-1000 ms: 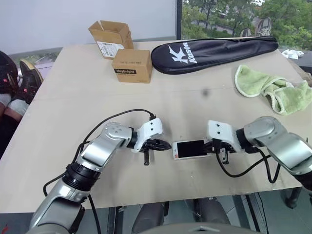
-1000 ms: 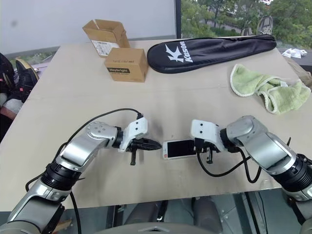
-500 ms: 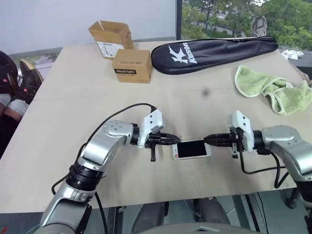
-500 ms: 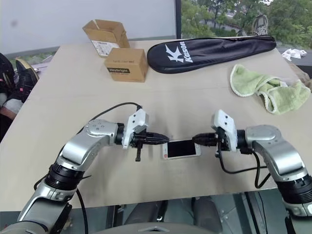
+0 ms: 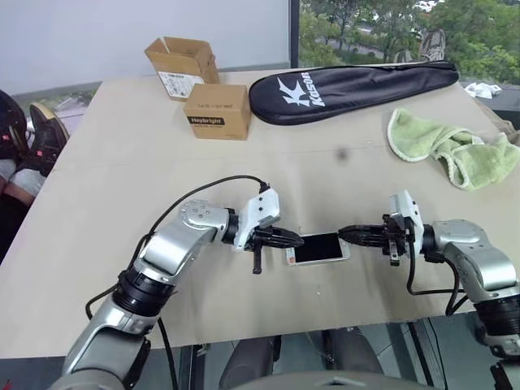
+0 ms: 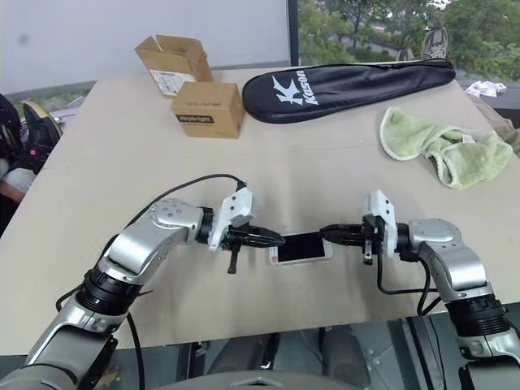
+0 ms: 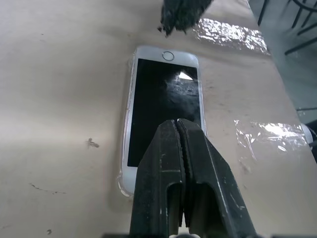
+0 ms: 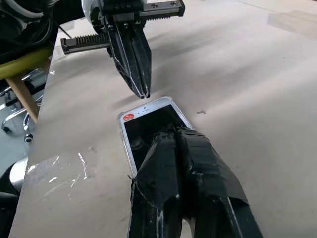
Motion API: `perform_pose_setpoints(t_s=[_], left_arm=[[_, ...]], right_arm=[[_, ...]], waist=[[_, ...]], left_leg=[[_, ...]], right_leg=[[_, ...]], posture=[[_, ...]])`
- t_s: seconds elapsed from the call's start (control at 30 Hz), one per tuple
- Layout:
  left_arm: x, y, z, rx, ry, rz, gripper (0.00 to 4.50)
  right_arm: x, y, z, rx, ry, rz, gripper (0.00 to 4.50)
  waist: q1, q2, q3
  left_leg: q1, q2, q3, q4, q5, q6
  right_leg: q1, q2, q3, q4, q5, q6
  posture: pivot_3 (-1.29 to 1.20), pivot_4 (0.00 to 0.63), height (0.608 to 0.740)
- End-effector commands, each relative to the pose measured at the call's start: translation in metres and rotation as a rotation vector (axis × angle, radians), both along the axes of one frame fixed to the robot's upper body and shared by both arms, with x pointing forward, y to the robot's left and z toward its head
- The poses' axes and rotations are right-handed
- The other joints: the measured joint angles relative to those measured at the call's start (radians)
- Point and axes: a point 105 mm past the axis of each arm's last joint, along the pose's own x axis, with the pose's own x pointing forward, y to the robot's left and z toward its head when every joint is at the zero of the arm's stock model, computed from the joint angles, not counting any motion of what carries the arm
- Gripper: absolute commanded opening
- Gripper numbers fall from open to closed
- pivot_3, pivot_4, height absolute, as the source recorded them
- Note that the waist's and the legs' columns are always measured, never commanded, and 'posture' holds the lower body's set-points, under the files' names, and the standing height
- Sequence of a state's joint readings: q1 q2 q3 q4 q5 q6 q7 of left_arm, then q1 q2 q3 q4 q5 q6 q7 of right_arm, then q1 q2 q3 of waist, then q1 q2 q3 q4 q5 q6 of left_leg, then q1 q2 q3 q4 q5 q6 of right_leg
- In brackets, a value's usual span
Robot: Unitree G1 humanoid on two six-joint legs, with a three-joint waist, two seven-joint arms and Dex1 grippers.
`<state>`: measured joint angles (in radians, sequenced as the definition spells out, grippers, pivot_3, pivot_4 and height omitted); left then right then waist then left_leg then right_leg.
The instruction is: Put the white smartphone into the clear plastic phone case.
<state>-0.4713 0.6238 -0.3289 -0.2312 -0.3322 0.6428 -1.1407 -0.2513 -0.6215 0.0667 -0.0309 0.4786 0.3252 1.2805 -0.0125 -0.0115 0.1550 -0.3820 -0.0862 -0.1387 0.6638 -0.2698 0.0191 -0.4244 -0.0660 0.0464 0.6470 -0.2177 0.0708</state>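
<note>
The white smartphone [image 5: 318,248] lies screen up on the table near its front edge, home button toward my right gripper. A thin see-through rim along its edge [image 7: 122,182] looks like the clear plastic phone case, with the phone lying in it. My left gripper [image 5: 298,240] is shut and points right, its tips over the phone's left end [image 7: 177,122]. My right gripper [image 5: 342,234] is shut and points left, level, with its tips over the phone's right end [image 8: 171,130]. The two grippers face each other across the phone.
At the back of the table [image 5: 122,203] stand two cardboard boxes [image 5: 183,63] [image 5: 218,111] and a black racket bag [image 5: 349,81]. A green towel [image 5: 447,150] lies at the right. Shiny tape patches [image 7: 228,33] mark the table by the front edge. A person's shoes [image 5: 32,138] show past the left edge.
My right gripper has turned from pointing down to level, tips still at the phone's right end. My left gripper has moved right and up onto the phone's left end.
</note>
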Motion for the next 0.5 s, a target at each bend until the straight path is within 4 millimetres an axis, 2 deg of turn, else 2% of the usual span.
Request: perform_pose_setpoints(t_s=[0.03,0.2,0.5], left_arm=[[-0.002,-0.005,0.011,0.012,-0.044,-0.017,0.0],[0.001,-0.003,0.009,0.038,-0.07,-0.008,0.0],[0.001,-0.002,0.004,0.047,-0.066,-0.005,0.0]], right_arm=[[0.002,-0.007,0.001,-0.007,-0.024,0.019,0.02],[0.003,-0.011,-0.012,-0.052,-0.059,0.05,0.02],[0.007,-0.007,-0.013,-0.055,-0.124,0.08,0.02]], waist=[[0.0,0.0,0.0],[-0.001,0.0,0.0],[-0.001,0.0,0.0]], left_leg=[[0.0,0.0,0.0,0.0,0.0,0.0],[0.0,0.0,0.0,0.0,0.0,0.0],[0.0,0.0,0.0,0.0,0.0,0.0]], right_leg=[[0.0,0.0,0.0,0.0,0.0,0.0],[0.0,0.0,0.0,0.0,0.0,0.0],[0.0,0.0,0.0,0.0,0.0,0.0]], posture=[[0.0,0.15,0.74],[0.0,0.15,0.74],[0.0,0.15,0.74]])
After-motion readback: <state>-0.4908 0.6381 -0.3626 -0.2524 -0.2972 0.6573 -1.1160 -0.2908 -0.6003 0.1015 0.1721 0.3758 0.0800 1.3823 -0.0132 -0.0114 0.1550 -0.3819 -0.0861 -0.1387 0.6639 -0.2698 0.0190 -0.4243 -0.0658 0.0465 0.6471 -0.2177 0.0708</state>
